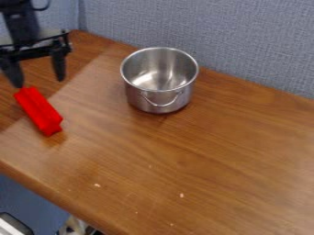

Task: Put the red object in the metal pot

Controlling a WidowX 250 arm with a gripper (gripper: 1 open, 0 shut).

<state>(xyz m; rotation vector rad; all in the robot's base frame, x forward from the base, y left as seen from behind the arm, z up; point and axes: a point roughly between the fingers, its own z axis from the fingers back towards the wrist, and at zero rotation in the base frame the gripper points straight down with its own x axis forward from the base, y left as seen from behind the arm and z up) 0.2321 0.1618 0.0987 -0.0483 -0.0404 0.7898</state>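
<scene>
A brown wooden table [185,156] fills the view. The metal pot [160,79] stands upright toward its far side, nothing inside it. At far left the gripper [35,69] hangs with its jaws spread wide, holding nothing, just above the red object [39,110] lying flat near the left edge.

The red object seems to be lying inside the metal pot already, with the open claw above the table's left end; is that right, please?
Not quite: the camera view shows the red object lying on the table, left of the empty metal pot. The open claw does hang over the left end.
</scene>
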